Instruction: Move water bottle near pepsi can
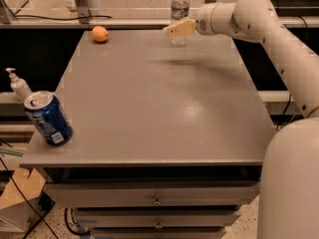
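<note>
The water bottle, clear with a white cap and a dark label band, stands upright at the far edge of the grey table, right of centre. My gripper, beige at the end of the white arm, reaches in from the right and overlaps the bottle's lower part. The pepsi can, blue with a silver top and a white patch low on its side, stands upright at the table's near left corner, far from the bottle.
An orange lies at the far left of the table. A small white pump dispenser bottle stands just beyond the table's left edge, behind the can. My arm's lower part fills the near right. Drawers sit under the table.
</note>
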Controlling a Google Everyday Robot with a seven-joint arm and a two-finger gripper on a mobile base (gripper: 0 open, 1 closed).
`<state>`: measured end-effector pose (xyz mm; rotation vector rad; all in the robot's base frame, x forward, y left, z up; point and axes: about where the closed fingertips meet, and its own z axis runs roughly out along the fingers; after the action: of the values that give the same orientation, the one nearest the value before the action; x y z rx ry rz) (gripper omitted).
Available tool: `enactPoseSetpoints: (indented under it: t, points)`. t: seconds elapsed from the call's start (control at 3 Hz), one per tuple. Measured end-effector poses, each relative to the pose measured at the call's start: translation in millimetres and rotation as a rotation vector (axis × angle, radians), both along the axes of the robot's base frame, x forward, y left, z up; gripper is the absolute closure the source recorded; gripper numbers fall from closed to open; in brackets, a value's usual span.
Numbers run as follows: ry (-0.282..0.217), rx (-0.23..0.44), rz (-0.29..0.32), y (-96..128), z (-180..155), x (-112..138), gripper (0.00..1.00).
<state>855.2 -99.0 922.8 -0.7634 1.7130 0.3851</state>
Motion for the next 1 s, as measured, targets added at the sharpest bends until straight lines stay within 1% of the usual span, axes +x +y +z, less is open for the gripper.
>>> enactPoseSetpoints:
  t: [0.33,0.67,1.0]
  points:
    - [0.015,0.009,-0.001,8,-8,18,0.00]
    - [0.022,0.013,0.015,19,-11,32,0.16]
    - [0.015,0.031,0.024,23,-7,38,0.39]
